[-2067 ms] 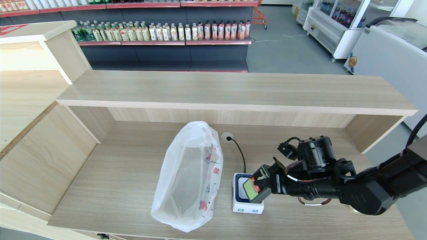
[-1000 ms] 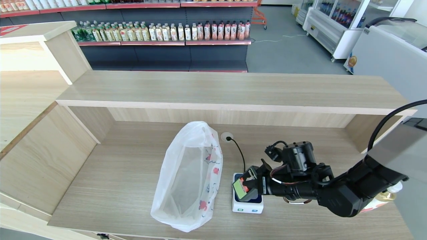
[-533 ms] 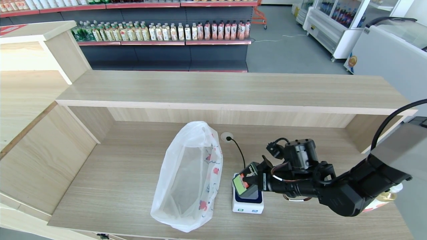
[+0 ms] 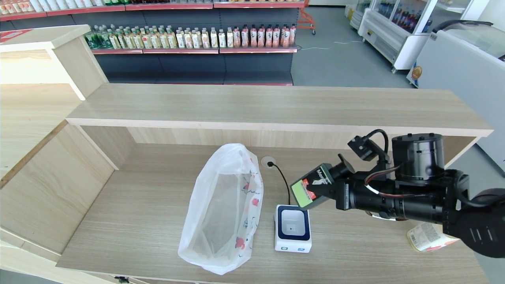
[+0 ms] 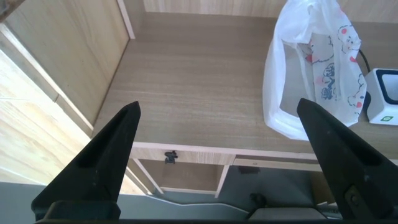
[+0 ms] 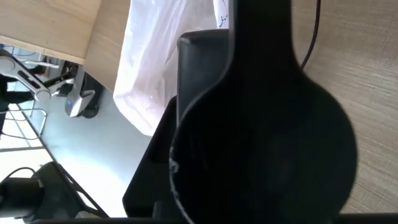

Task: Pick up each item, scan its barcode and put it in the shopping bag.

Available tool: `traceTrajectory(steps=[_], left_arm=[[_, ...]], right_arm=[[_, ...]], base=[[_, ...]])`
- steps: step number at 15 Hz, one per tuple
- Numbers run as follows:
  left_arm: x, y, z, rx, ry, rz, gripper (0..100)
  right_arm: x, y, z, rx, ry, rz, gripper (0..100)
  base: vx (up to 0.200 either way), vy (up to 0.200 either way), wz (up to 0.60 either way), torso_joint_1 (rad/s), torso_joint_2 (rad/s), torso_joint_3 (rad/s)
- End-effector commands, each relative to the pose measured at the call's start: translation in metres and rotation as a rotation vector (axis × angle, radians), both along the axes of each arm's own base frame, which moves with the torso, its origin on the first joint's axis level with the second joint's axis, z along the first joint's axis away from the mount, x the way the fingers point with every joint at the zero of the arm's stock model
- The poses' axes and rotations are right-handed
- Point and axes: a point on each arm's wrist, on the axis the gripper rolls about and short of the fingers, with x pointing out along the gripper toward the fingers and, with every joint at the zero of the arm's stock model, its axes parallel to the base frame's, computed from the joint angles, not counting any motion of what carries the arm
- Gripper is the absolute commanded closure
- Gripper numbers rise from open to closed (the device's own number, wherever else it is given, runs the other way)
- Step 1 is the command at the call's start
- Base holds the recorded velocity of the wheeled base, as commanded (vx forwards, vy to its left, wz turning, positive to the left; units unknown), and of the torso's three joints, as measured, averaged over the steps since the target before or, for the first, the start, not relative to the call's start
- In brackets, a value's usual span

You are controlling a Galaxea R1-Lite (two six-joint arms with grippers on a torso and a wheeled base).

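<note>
My right gripper (image 4: 322, 185) is shut on a small dark box (image 4: 304, 193) with a green end face and a red and white label. It holds the box in the air, above and slightly right of the white barcode scanner (image 4: 292, 233), whose blue window is uncovered. The translucent shopping bag (image 4: 225, 209) with red prints lies open on the counter just left of the scanner. In the left wrist view my left gripper (image 5: 219, 107) is open and holds nothing, off the counter's near left edge, with the bag (image 5: 311, 68) and scanner (image 5: 385, 93) beyond it.
A cream bottle-like item (image 4: 428, 237) lies on the counter at the far right under my right arm. The scanner's black cable (image 4: 285, 185) runs back to a grommet (image 4: 269, 161). A raised shelf (image 4: 276, 106) and side walls enclose the counter. The bag (image 6: 155, 68) shows past the right wrist.
My right gripper first held the box low over the scanner's window, then lifted it up, uncovering the scanner. Bag and scanner stayed put.
</note>
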Motion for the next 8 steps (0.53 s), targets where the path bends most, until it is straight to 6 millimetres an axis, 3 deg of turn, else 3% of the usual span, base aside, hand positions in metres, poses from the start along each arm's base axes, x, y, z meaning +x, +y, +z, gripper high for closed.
traceTrajectory(steps=[1,3,8], left_arm=[[0.000,0.000,0.000,-0.001,0.000,0.000,0],[0.000,0.000,0.000,0.002,0.000,0.002,0],[0.000,0.000,0.000,0.005,0.000,0.000,0]], right_arm=[[-0.012,-0.007,0.020,0.027,-0.057,-0.001,100],[-0.014,-0.008,0.012,-0.004,-0.039,0.003,100],[-0.008,-0.004,0.000,-0.029,-0.011,0.009,100]], base=[[-0.200,0.000,0.00,0.007,0.00,0.002],[-0.200,0.000,0.00,0.012,0.01,0.000],[0.000,0.000,0.00,0.000,0.00,0.000]])
